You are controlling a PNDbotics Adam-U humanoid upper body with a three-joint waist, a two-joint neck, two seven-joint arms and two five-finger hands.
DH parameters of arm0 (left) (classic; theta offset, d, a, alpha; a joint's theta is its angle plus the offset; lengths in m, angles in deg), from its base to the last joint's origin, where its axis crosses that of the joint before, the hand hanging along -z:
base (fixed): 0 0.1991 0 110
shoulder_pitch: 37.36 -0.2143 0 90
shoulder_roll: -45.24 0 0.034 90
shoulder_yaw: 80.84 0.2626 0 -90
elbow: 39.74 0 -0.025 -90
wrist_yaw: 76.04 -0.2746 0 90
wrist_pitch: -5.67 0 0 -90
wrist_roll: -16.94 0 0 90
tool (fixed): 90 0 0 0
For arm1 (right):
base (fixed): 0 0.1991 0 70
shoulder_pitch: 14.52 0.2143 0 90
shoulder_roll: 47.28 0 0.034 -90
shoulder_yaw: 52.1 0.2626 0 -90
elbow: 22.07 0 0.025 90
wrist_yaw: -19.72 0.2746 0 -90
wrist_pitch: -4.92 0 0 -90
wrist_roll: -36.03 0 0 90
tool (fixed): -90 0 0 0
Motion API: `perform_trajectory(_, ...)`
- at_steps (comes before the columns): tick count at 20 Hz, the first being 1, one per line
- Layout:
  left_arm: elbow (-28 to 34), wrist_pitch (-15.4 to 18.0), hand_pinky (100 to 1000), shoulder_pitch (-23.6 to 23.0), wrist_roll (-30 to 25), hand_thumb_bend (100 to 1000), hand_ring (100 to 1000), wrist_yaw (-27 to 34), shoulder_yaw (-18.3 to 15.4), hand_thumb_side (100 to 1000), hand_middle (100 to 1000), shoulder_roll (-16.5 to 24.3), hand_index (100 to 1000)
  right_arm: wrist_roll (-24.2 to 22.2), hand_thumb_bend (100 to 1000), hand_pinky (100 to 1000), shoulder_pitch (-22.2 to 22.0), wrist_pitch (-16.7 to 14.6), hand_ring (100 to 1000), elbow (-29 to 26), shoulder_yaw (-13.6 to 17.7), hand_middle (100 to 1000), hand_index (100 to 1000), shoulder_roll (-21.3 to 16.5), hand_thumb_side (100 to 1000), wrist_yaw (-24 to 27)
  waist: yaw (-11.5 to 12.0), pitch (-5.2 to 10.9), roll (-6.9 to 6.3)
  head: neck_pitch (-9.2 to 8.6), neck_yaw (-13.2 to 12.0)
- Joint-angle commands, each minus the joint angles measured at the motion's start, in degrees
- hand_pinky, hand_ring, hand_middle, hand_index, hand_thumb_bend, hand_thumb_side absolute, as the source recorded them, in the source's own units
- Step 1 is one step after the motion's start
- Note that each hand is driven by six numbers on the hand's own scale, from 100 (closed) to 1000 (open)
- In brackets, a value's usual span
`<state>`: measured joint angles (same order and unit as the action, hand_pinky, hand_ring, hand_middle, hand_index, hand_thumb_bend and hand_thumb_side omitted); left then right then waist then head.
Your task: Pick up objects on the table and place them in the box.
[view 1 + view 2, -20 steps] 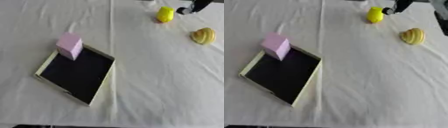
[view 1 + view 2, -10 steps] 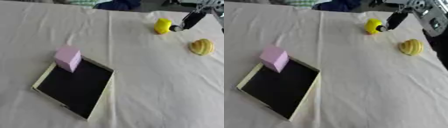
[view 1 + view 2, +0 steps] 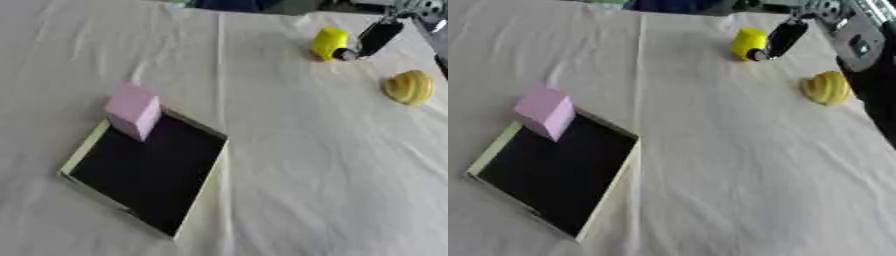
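A shallow box with a black floor and cream rim lies at the lower left. A pink cube stands at its far left corner, tilted over the rim. At the upper right sits a small yellow block. My right hand comes in from the top right corner, and a straight black finger slants down with its tip above and in front of the block's right side. The hand holds nothing that I can see. A rounded, ribbed yellow object lies to the right, below the hand. My left hand does not show.
A white cloth with a long fold line running away from me covers the whole table. My dark right forearm fills the right edge in the right eye view, beside the ribbed object.
The camera has tilted, so the whole picture sits lower than a second ago. My right hand has come down towards the yellow block, and its fingertip is now close to it.
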<state>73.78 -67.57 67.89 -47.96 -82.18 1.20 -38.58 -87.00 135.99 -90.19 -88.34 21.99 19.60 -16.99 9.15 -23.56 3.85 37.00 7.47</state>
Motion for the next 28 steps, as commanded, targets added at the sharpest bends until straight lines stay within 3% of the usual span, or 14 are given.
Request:
perform_trajectory(1, 1.1, 0.0, 811, 0.7, -0.3, 222, 801, 0.2, 0.0, 389, 783, 0.7, 865, 0.5, 372, 965, 1.2, 0.3, 979, 0.4, 1.0, 907, 957, -1.3, 100, -0.9, 0.2, 0.87, -0.16, 0.45, 0.1)
perform_trajectory(7, 1.1, -0.1, 811, 0.7, -0.4, 218, 802, 0.2, 0.0, 392, 783, 0.6, 865, 1.3, 372, 965, 1.2, 0.7, 980, 1.4, 1.7, 907, 957, -1.3, 100, -2.3, 0.3, 0.15, -0.09, 0.30, 0.0)
perform_trajectory(25, 1.1, -0.3, 812, 0.8, -0.7, 201, 803, 0.2, 0.2, 406, 786, 0.1, 865, 4.9, 369, 961, 2.0, 2.8, 976, 6.8, 4.3, 902, 957, 0.2, 100, -6.4, 1.7, -1.84, 0.40, -2.37, 0.7)
perform_trajectory(28, 1.1, -0.3, 812, 0.8, -0.8, 199, 803, 0.2, 0.3, 408, 786, 0.0, 865, 5.1, 332, 951, 2.1, 2.9, 965, 7.7, 4.5, 884, 952, 0.4, 100, -7.6, 1.8, -2.18, 0.43, -2.52, 0.8)
